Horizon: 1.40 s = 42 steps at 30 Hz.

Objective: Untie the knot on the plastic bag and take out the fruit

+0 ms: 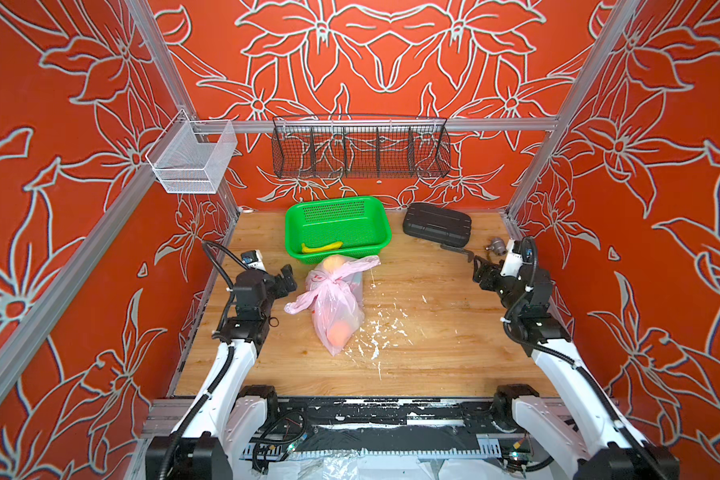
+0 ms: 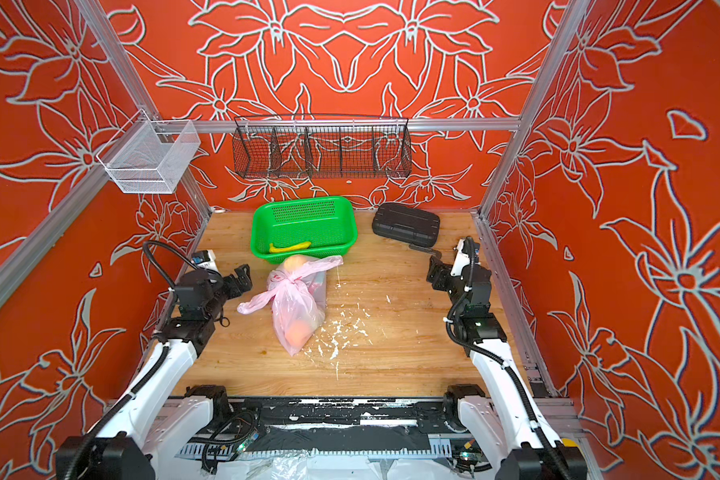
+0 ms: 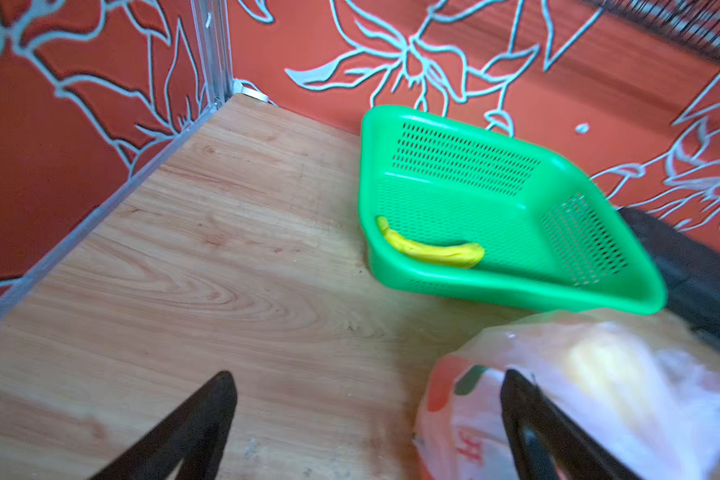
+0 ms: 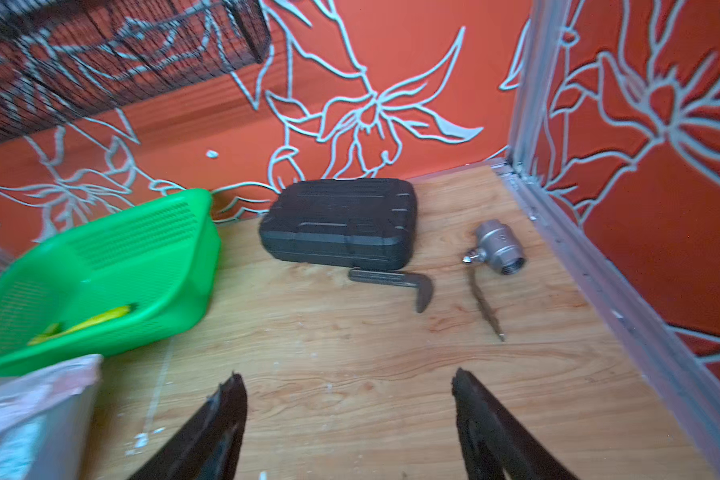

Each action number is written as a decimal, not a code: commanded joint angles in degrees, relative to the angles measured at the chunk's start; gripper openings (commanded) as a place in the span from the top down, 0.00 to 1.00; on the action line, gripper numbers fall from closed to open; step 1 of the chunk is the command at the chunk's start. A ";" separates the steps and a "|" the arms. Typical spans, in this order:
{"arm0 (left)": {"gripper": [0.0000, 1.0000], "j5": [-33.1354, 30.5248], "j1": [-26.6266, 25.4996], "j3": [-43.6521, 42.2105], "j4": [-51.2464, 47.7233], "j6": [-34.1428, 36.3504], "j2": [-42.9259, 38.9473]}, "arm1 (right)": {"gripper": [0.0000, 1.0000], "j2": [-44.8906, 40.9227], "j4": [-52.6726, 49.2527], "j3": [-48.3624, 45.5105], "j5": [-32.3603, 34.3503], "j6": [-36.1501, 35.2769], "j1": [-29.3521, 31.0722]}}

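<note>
Step in hand, by the look: closing in on knot, not yet touched. Find plastic bag lying lengthwise mid-counter, nearer left edge than right, far end up against green basket at back edge; knot on top, in bag's far half. Note left gripper just beside bag on left-edge side, jaws wide, empty. Note right gripper well apart by right edge, jaws apart too, nothing btwn.

Bring right over first. Pin bag body w/ one gripper, pinch loose handle end w/ other, pull sideways along tie, not up; else risk tearing thin film or lifting whole bag. Keep clear of basket rim.

Hard to make out: how tie is wound, single or double. Fruit only as orange blurs thru film, count unclear. Bag blurred and cut off in both wrist views, knot in neither.
</note>
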 commanded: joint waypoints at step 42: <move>0.61 0.54 -29.46 9.56 -26.82 -16.59 13.97 | 0.14 86.58 -47.38 97.89 -9.71 0.09 41.45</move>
